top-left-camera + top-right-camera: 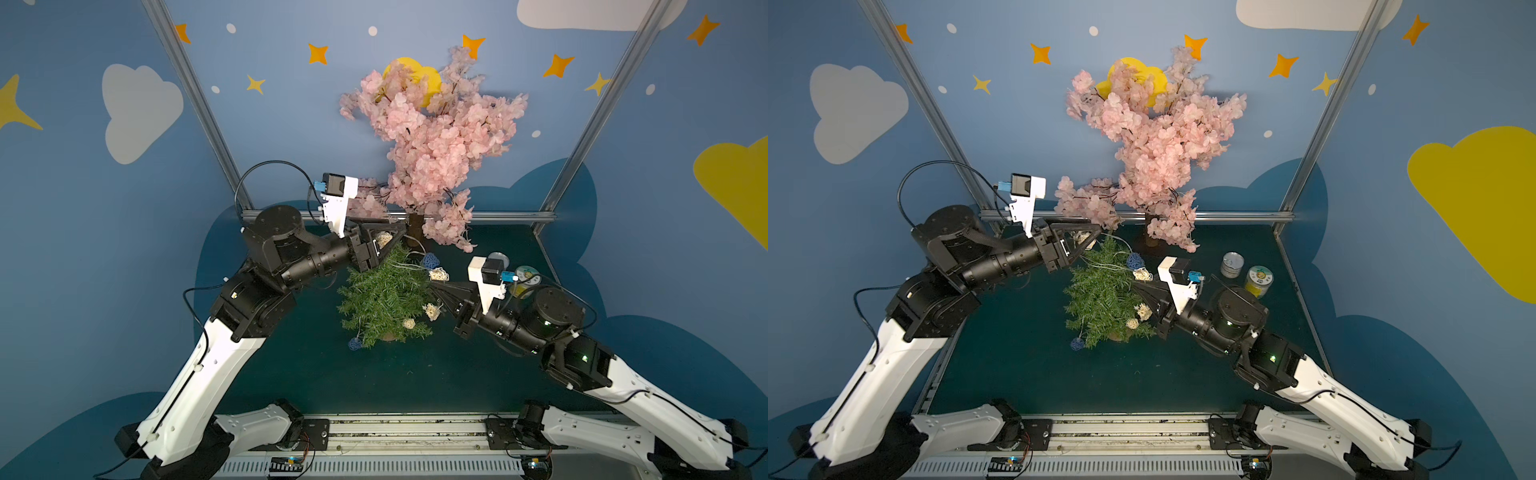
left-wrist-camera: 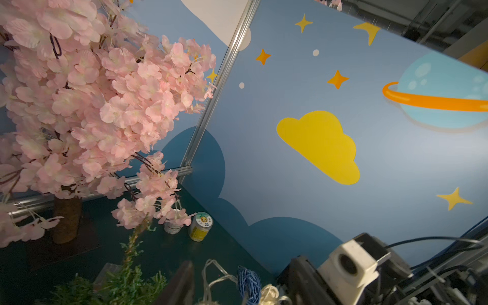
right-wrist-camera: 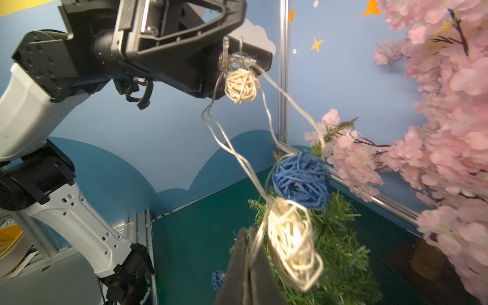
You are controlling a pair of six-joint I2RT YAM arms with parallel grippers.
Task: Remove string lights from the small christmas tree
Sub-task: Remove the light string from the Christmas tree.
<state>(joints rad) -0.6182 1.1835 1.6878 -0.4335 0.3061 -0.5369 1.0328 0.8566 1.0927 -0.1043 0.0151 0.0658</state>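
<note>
The small christmas tree (image 1: pixel 382 303) stands mid-table, green and bushy, in both top views (image 1: pixel 1100 299). The string lights (image 1: pixel 430 261) trail over it: pale wire with cream and blue woven balls (image 3: pixel 301 179). My right gripper (image 3: pixel 249 235) is shut on the wire beside a lit cream ball (image 3: pixel 287 237), at the tree's right side (image 1: pixel 434 284). My left gripper (image 3: pixel 257 37) is open above the treetop (image 1: pixel 401 232). Wire loops drape over one of its fingers (image 3: pixel 264 59), and a cream ball (image 3: pixel 241 84) dangles below. A blue ball (image 1: pixel 354 344) hangs low at the tree's front left.
A tall pink blossom tree (image 1: pixel 432 137) stands at the back, its low branches just behind the left gripper. A silver tin (image 1: pixel 1232 264) and a yellow can (image 1: pixel 1258 281) sit at the back right, behind the right arm. A metal rail (image 1: pixel 498 216) bounds the back edge.
</note>
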